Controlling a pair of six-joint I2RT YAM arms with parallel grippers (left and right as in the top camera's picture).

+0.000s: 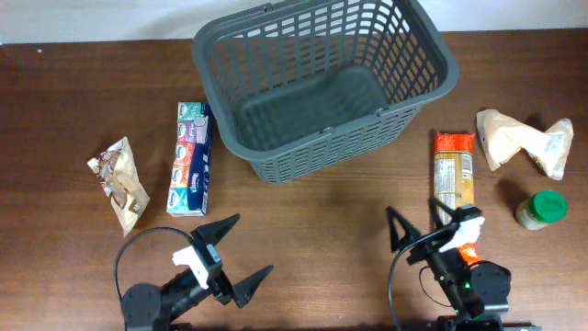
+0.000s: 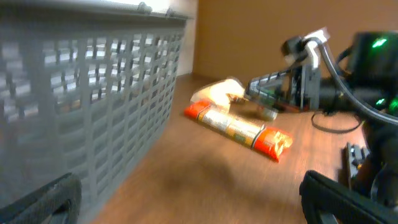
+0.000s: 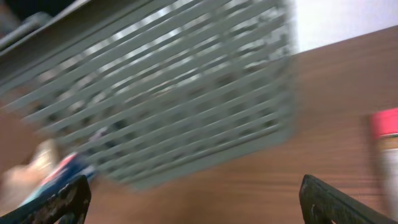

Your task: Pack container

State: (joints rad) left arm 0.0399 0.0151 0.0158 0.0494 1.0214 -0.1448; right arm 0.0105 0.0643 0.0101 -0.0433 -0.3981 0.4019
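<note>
The large dark grey plastic shopping basket [image 1: 333, 153], rectangular with rounded corners and slotted lattice walls, stands upright at the far middle of the dark brown wooden table [image 1: 322, 241], turned slightly askew so that its right end sits nearer the far edge. Its solid floor shows through the open top, and a thin handle lies along each long rim. Just to its left, apart from the wall, a long teal-and-white multipack of tissues [image 1: 191, 158] lies flat with its length running front to back. Further left is a crinkled brown-and-white snack bag [image 1: 120, 184]. To the right of the basket, near its front corner but not touching, a long orange-ended flat packet [image 1: 454, 173] lies lengthwise. Its near end is covered by the wrist of the right arm in the overhead view. Beyond it, toward the right edge, rests a crumpled beige-and-white plastic bag [image 1: 524, 142], and in front of that stands a small jar with a green lid [image 1: 540, 210]. At the near edge, the left gripper [image 1: 241, 259] is raised in front of the tissue pack, its black fingers spread wide with nothing between them. The right gripper [image 1: 420, 221] points toward the basket, its jaws likewise apart and holding nothing. Both wrist views are blurred.
</note>
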